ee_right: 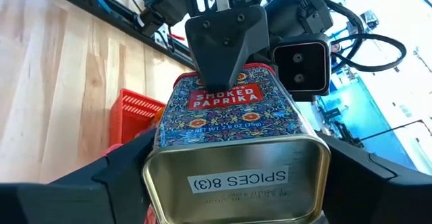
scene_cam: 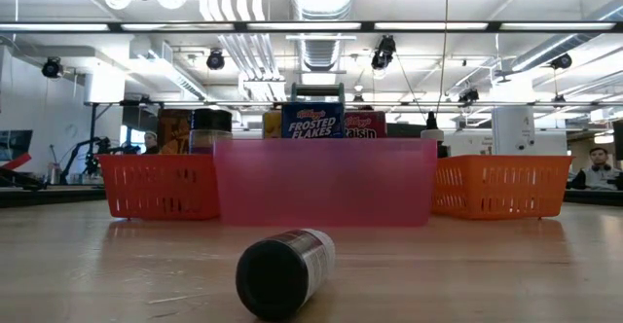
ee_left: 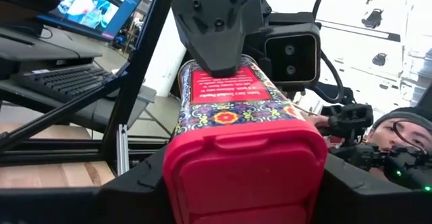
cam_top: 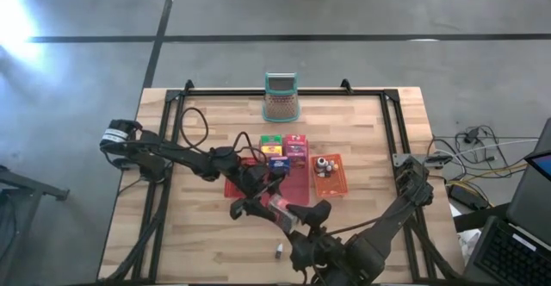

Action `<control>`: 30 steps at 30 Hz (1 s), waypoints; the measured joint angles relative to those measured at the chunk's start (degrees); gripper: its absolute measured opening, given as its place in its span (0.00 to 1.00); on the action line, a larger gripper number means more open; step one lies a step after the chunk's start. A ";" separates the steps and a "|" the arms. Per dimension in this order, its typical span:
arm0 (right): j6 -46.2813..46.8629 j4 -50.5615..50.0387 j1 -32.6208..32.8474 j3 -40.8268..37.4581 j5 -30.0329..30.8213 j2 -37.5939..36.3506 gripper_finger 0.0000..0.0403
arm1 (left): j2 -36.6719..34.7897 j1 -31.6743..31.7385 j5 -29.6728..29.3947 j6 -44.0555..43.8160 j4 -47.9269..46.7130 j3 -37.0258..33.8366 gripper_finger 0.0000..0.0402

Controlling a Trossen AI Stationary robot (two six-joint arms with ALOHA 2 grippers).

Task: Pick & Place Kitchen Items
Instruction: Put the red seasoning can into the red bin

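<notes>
A smoked paprika tin (cam_top: pixel 281 208) with a red lid and patterned sides hangs in the air between both grippers, above the table's near middle. My left gripper (cam_top: pixel 258 202) reaches in from the left and is shut on the tin's lid end. My right gripper (cam_top: pixel 303 220) comes from the near right and is shut on its metal base end. A small dark bottle (scene_cam: pixel 283 270) lies on its side on the table near the front edge (cam_top: pixel 279 251). Green, pink and blue boxes (cam_top: pixel 284 148) stand at mid-table, by a red tray. My left gripper (ee_left: pixel 246 177) pinches the tin's red lid end (ee_left: pixel 246 163) between its two fingers, one on each broad side. The tin is lifted clear and points away along the fingers. My right gripper (ee_right: pixel 236 177) pinches the tin's metal base end (ee_right: pixel 236 173) between its two fingers, from the end opposite the other gripper. The tin is off the table, and one left finger (ee_right: pixel 226 35) lies on its far end.
A red tray (cam_top: pixel 245 183) and an orange tray (cam_top: pixel 330 183) with tiny bottles sit at mid-table. The teal-rimmed mesh holder (cam_top: pixel 281 96) stands at the far edge. The low view shows a pink bin (scene_cam: pixel 326 182) between two orange baskets. A person (ee_left: pixel 405 136) is beyond the table.
</notes>
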 joint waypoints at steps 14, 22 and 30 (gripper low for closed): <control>11.54 -7.44 1.91 0.02 -2.59 -0.36 0.90 | -3.01 0.03 0.66 1.87 -5.64 -0.13 0.54; 27.02 -16.81 4.92 -0.48 -9.99 -1.69 0.83 | -15.39 0.12 -5.57 7.56 -40.43 2.41 0.54; 28.79 -16.78 4.27 -3.44 -11.03 -3.91 0.74 | -23.52 -1.42 -31.56 7.92 -85.00 9.68 0.54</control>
